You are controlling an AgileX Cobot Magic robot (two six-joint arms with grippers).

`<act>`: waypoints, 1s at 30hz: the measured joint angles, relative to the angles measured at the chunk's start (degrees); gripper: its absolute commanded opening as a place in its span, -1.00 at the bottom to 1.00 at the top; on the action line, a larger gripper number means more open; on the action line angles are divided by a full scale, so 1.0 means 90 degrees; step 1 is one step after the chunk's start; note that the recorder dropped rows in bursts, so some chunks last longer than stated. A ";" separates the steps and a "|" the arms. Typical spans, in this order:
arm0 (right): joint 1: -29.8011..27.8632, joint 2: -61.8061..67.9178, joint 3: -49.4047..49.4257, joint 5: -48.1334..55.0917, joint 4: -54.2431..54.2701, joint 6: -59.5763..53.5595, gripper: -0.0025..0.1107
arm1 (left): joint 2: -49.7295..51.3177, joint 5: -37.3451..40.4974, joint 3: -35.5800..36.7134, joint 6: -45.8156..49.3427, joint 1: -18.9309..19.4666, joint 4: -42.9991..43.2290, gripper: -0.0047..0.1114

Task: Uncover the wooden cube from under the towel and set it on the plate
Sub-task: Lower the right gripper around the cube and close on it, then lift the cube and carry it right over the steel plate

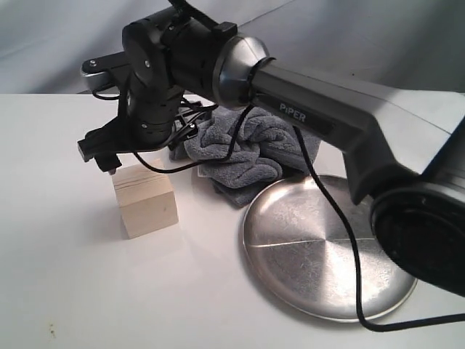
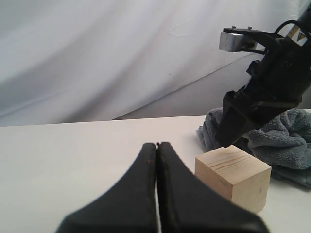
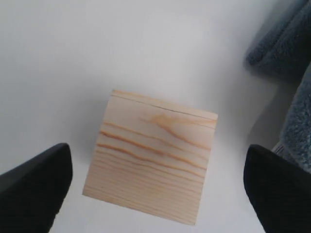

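Observation:
The wooden cube stands uncovered on the white table, left of the plate and in front of the crumpled grey towel. My right gripper hangs open just above the cube, one finger off each side and not touching it. The right arm reaches across from the right. My left gripper is shut with nothing in it, well above the table and a little short of the cube. The left gripper does not show in the exterior view. The plate holds nothing.
The towel lies bunched behind the cube, touching the plate's far rim. A black cable from the right arm hangs over the plate. A grey cloth backdrop closes the far side of the table.

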 measured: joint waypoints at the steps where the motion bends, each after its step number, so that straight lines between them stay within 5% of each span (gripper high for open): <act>1: 0.0027 0.0000 0.0000 0.0041 -0.0041 0.0140 0.58 | 0.0000 0.0000 0.0000 0.0000 0.0000 0.0000 -0.92; 30: 0.0053 0.0479 0.0000 -0.0381 0.0292 0.0435 0.74 | 0.0000 0.0000 0.0000 0.0000 0.0000 0.0000 -0.92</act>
